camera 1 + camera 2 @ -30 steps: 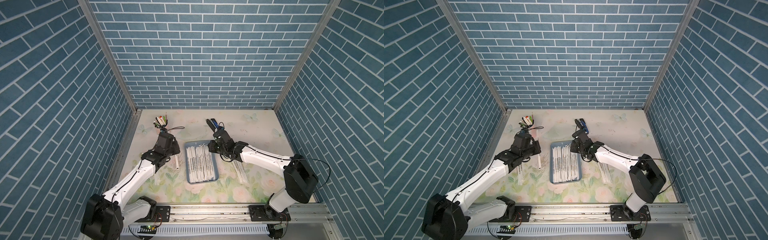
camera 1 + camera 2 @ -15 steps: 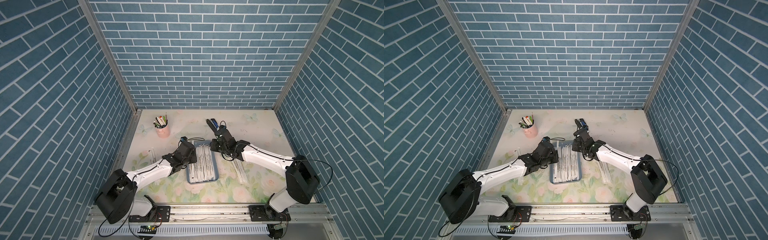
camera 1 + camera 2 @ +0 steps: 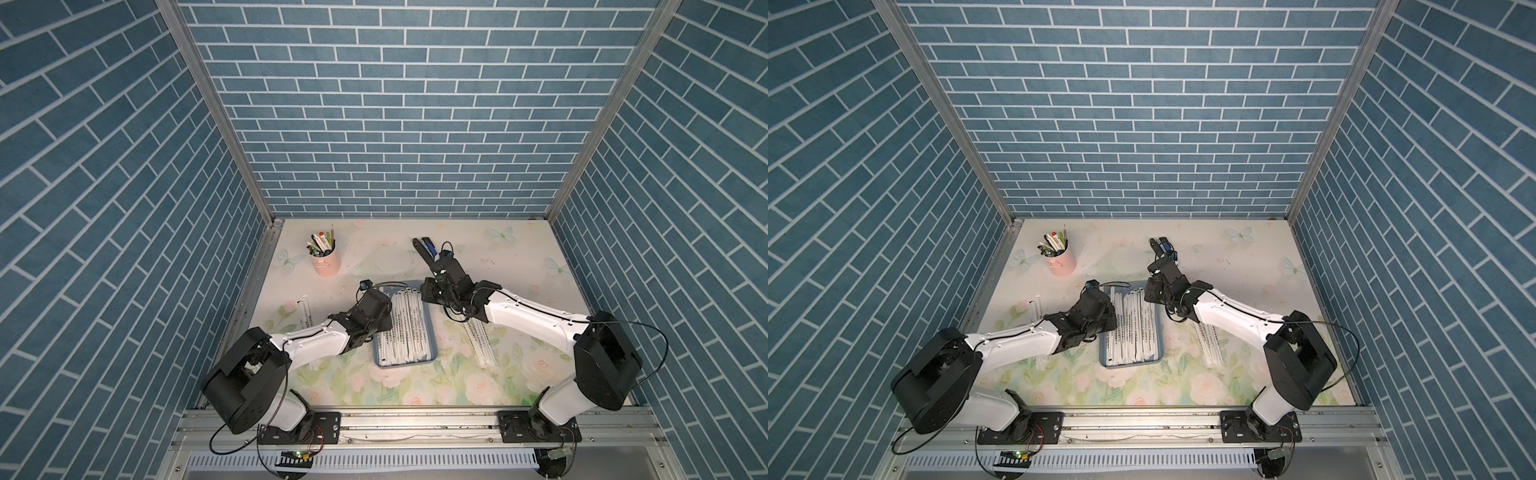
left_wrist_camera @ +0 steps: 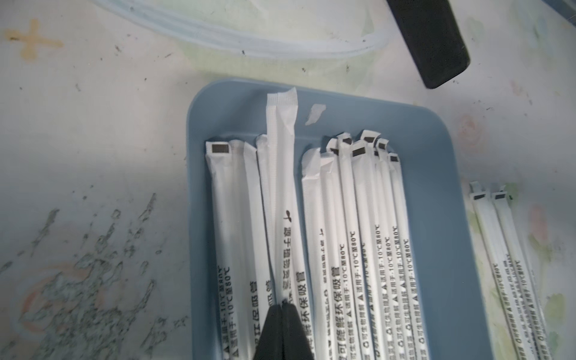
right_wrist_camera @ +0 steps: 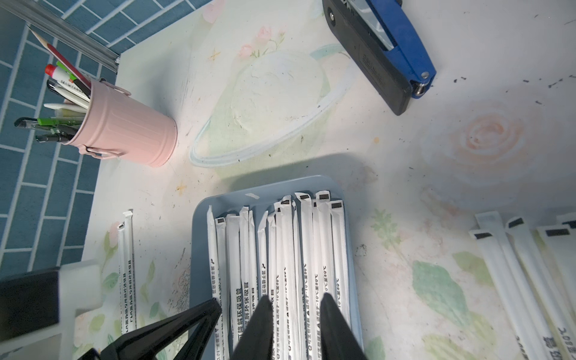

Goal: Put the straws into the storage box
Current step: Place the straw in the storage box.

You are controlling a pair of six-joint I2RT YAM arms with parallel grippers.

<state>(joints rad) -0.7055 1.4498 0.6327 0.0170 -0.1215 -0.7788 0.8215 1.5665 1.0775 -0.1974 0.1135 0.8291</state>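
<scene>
Pink-and-green floral tabletop (image 3: pixel 498 257) spread flat and matte beneath both sets of fingers. Blue-grey plastic storage box (image 4: pixel 436 218) right under them: shallow, smooth, round-cornered, low-rimmed. White paper-wrapped straws (image 4: pixel 358 233) packed lengthwise inside, flat, crinkly, black-printed; loose straws (image 3: pixel 482 349) waiting outboard of the right fingers (image 3: pixel 426 294). Those fingers part-way apart, hovering well above boxed straws, no clear grip. Left fingers (image 4: pixel 282 311) pinched tight on one held straw (image 4: pixel 282 156), poking past its neighbours toward the far rim. Best now: lower flat, line up with the rows, keep the tip inside the rim, then let go gently; light paper, quick to skid. Tiny torn paper scrap (image 4: pixel 315 113) just ahead of the tip.
</scene>
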